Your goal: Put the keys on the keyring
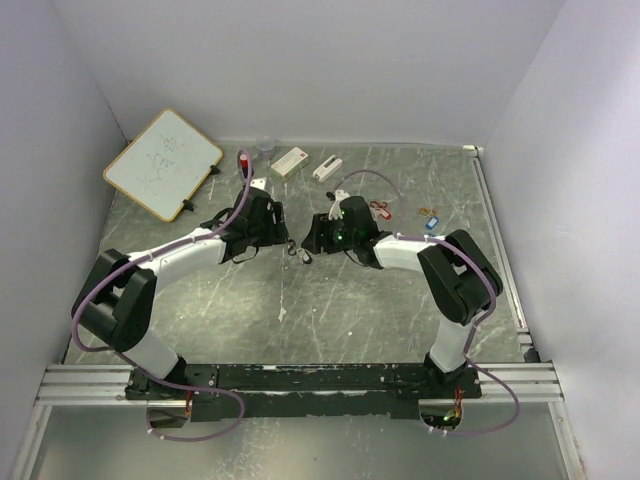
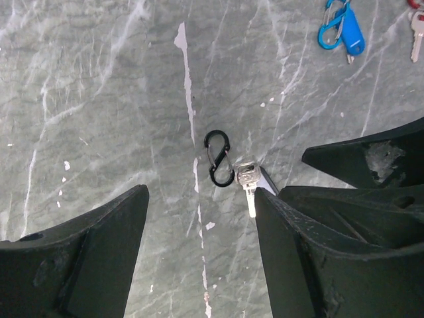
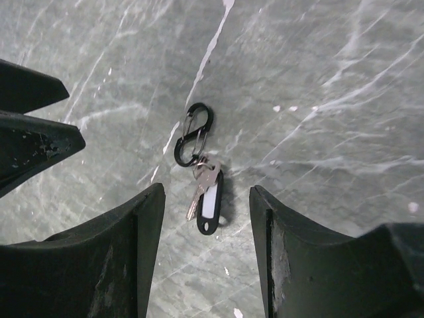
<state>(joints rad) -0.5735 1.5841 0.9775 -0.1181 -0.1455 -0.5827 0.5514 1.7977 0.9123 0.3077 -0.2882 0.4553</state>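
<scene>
One grey-green marbled table (image 1: 330, 320) fills the floor of a white-walled booth. Two arms reach over it, the left arm (image 1: 170, 255) and the right arm (image 1: 450, 265), both stretched low and bent inward so that their heads nearly meet near the middle. One whiteboard (image 1: 163, 163) lies at the far left corner; two white blocks (image 1: 289, 161) lie side by side along the far edge, with one small clear cup (image 1: 265, 148) just beside them.

Three loose key tags lie on the far right part of the table: a red tag (image 1: 380, 208), an orange tag (image 1: 429, 211) and a blue tag (image 1: 432, 223) (the blue one carries its own blue clip in the left wrist view).

The left gripper (image 2: 202, 193) hangs with its jaws spread wide and nothing between them; the right gripper (image 3: 207, 191) faces it, likewise spread and holding nothing.

Between the two, flat on the table, lies one black keyring (image 3: 193, 132), an S-shaped clip; one silver key (image 3: 199, 189) lies at its end, touching it, together with one black tag (image 3: 209, 207) bearing a white label. In the left wrist view one of that gripper's own fingers hides most of the black tag.
</scene>
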